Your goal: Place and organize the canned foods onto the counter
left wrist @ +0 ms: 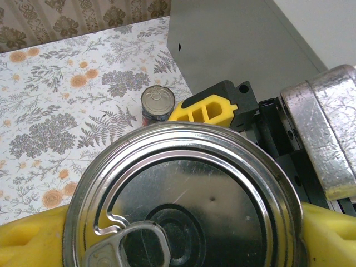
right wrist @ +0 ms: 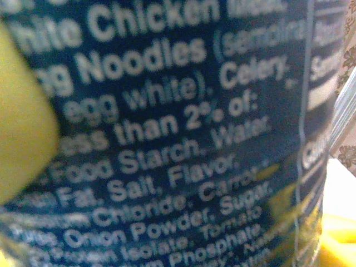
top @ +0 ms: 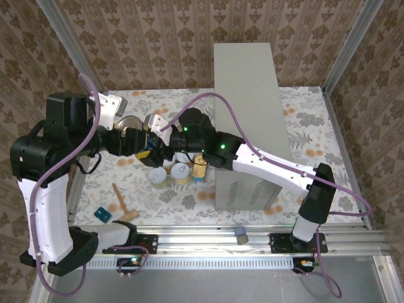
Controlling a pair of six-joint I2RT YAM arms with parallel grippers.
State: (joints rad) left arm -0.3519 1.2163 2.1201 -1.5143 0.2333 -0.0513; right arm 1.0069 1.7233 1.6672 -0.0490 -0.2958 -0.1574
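Brown damask wallpaper [top: 158, 44] closed in the space on three sides, with aluminium posts [top: 63, 44] slanting at the far corners. A pale floral tablecloth [top: 315, 126] covered the table, edged by a slotted metal rail [top: 208, 243] at the near side.

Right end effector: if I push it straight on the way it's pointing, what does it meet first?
The dark-blue cylindrical tin with white label print, close in front of the right end effector, between its yellow fingers. Exact depth unclear.
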